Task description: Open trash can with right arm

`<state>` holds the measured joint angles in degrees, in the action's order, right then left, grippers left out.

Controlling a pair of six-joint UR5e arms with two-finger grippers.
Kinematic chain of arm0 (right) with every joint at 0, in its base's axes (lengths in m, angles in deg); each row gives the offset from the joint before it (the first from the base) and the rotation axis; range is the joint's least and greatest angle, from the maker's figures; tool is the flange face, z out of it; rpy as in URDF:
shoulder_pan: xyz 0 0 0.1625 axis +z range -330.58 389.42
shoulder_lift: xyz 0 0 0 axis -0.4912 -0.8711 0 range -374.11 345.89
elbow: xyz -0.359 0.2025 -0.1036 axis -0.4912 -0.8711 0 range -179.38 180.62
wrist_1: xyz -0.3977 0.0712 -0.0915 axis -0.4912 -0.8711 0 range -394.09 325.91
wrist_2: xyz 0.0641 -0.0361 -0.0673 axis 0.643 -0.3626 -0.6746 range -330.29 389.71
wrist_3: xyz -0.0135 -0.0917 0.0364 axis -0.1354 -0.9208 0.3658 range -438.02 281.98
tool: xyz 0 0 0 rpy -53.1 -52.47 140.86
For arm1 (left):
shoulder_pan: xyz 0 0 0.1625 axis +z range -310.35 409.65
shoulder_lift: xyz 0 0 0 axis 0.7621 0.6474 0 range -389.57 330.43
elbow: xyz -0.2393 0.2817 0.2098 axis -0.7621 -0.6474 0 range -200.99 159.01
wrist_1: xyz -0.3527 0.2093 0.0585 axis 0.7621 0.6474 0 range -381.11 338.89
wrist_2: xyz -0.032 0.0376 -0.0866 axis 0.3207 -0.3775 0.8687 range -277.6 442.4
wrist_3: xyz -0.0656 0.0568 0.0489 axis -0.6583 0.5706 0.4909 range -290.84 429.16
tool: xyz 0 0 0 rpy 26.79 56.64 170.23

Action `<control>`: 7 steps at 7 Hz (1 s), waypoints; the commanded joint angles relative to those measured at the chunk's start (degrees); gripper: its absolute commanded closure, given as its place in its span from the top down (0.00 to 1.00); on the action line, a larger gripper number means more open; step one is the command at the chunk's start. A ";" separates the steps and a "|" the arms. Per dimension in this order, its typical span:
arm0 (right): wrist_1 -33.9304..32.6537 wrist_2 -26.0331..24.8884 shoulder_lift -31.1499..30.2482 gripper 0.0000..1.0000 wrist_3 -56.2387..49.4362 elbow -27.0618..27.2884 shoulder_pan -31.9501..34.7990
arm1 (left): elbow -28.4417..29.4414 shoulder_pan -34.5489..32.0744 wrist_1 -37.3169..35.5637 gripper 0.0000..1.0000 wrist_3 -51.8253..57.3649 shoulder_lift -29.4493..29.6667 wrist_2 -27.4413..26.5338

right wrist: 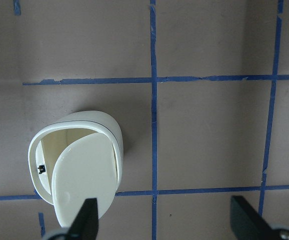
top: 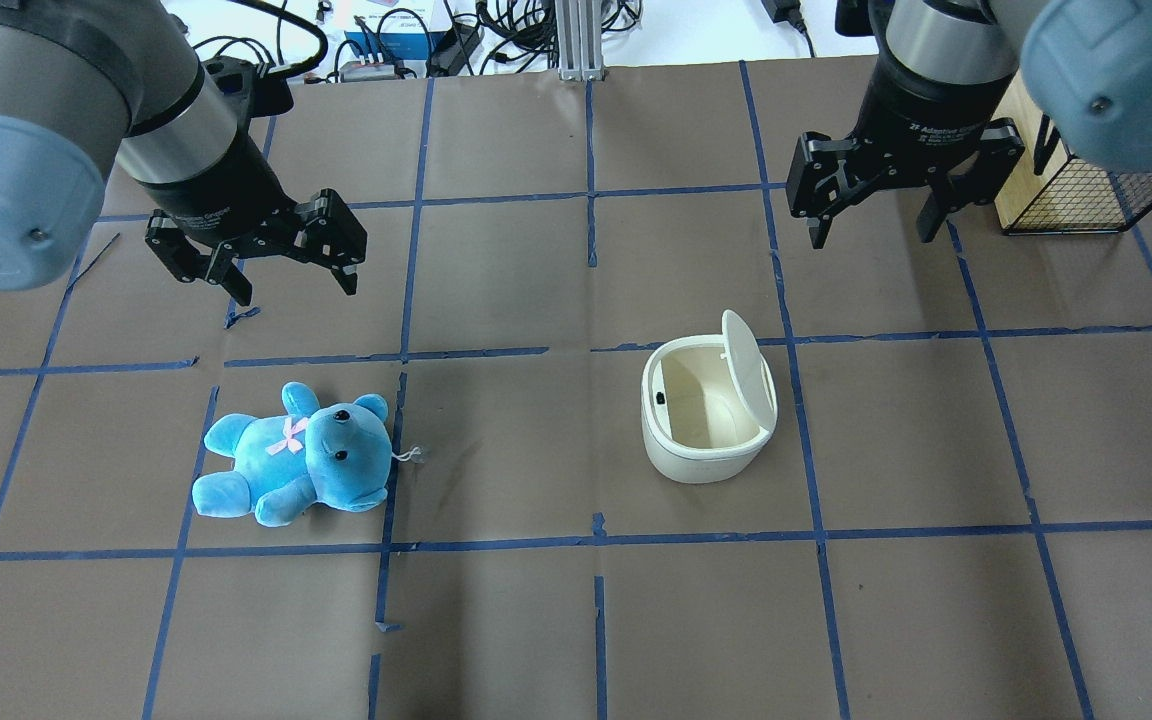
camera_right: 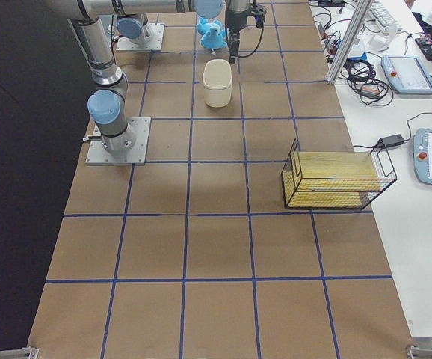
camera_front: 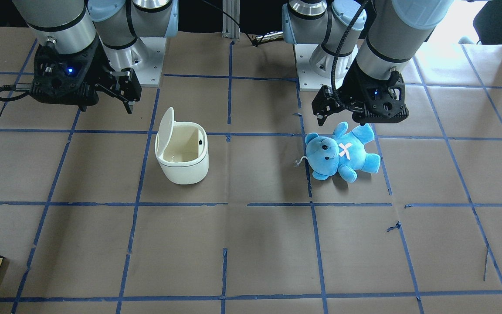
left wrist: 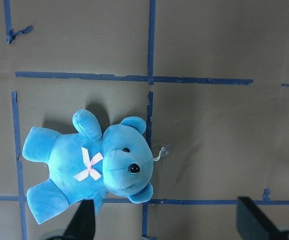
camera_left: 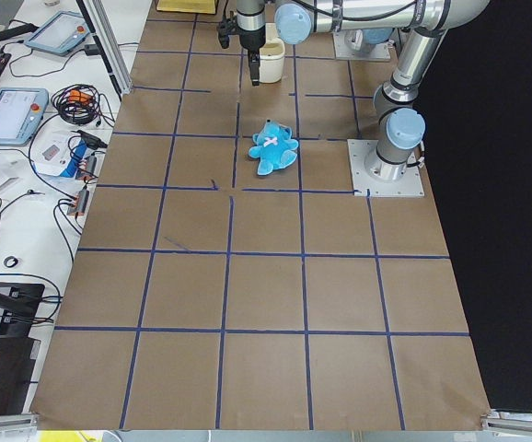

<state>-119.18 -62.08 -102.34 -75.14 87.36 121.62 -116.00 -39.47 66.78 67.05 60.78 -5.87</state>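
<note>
Brown table [top: 536, 620] bears the trash can [top: 696, 460], raised lid [top: 751, 375] masking some rim.

Brown table [top: 496, 640], blue tape grid [top: 636, 539]. Cream trash can [top: 696, 465] stands on it, lid up; blue teddy bear [top: 276, 465] lies well apart.

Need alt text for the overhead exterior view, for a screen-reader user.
A small cream trash can stands on the brown, blue-taped table with its lid flipped up. The right gripper hangs open farther back, clear of it. The left gripper hangs open behind a blue teddy bear lying face up.
</note>
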 commanded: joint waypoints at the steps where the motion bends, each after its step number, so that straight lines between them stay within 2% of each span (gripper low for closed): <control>1: -1.37 0.55 -0.01 1.00 -1.90 -0.52 -0.79 | 0.00 0.00 0.00 1.00 0.00 0.00 -0.06; 3: -3.06 3.36 -0.09 1.00 -6.56 -0.43 -0.79 | 0.00 0.00 0.00 1.00 0.00 0.00 -0.06; 7: -3.15 2.75 -0.27 1.00 0.20 -0.43 -0.70 | 0.00 0.00 0.00 1.00 0.00 0.00 -0.06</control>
<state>-122.32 -59.44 -102.59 -75.77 86.85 120.93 -116.00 -39.47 66.78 67.05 60.78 -5.91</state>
